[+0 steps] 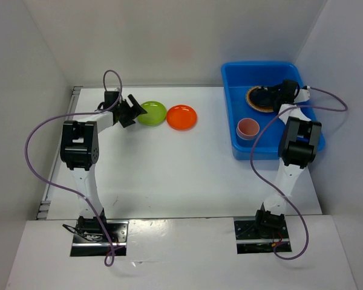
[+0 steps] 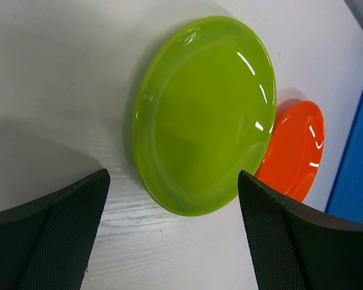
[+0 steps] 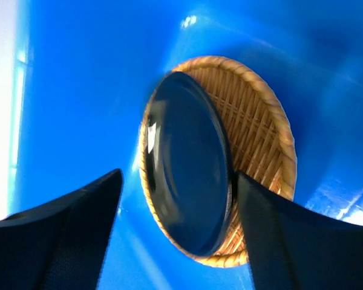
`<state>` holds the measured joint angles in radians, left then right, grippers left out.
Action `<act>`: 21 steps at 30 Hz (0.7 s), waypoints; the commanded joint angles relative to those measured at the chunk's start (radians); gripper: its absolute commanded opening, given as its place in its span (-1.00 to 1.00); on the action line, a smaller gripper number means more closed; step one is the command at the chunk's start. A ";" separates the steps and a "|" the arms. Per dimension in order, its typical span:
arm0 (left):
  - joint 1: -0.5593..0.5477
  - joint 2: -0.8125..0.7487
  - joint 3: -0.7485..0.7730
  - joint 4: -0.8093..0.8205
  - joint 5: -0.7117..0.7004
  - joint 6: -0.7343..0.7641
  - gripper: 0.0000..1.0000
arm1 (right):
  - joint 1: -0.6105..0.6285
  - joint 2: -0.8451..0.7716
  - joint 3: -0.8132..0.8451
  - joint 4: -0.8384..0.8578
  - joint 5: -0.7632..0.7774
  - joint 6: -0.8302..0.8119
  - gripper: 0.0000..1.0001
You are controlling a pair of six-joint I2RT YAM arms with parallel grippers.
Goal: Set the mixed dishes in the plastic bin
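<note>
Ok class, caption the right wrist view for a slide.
Open right gripper over a black plate on a woven tray in the blue bin.

lime plate (image 2: 199,115): glossy plastic | tray (image 3: 260,127): woven | bin (image 3: 72,90): glossy plastic

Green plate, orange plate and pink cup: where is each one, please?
green plate (image 1: 152,113), top view, its centre.
orange plate (image 1: 181,117), top view, its centre.
pink cup (image 1: 248,128), top view, its inside.

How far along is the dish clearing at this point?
Done: a woven tray, black plate on it, and pink cup lie in the blue bin. In hand: nothing; right jaws stand open over the black plate, left jaws open at the lime green plate. Left: that plate and the orange plate, both on the table.
</note>
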<state>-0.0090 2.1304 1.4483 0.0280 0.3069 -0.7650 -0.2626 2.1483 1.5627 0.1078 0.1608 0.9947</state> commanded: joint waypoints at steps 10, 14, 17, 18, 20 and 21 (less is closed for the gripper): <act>-0.026 -0.013 0.046 -0.117 -0.098 0.119 0.85 | -0.035 -0.189 -0.038 -0.290 -0.006 -0.199 0.74; -0.026 -0.013 -0.003 -0.053 -0.062 0.098 0.78 | -0.035 -0.409 -0.216 -0.217 -0.016 -0.235 0.80; -0.017 0.008 -0.025 -0.008 -0.061 0.058 0.69 | -0.035 -0.525 -0.320 -0.146 -0.058 -0.260 0.83; -0.017 0.008 -0.025 0.003 -0.051 0.044 0.63 | -0.035 -0.598 -0.358 -0.128 -0.082 -0.260 0.83; -0.008 0.017 -0.054 0.039 -0.051 -0.008 0.45 | -0.035 -0.692 -0.389 -0.077 -0.165 -0.286 0.83; -0.008 0.017 -0.054 0.049 -0.066 -0.026 0.38 | -0.023 -0.720 -0.400 -0.077 -0.179 -0.286 0.83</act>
<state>-0.0273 2.1311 1.4284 0.0364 0.2501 -0.7307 -0.2886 1.5524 1.1900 -0.0975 0.0578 0.7551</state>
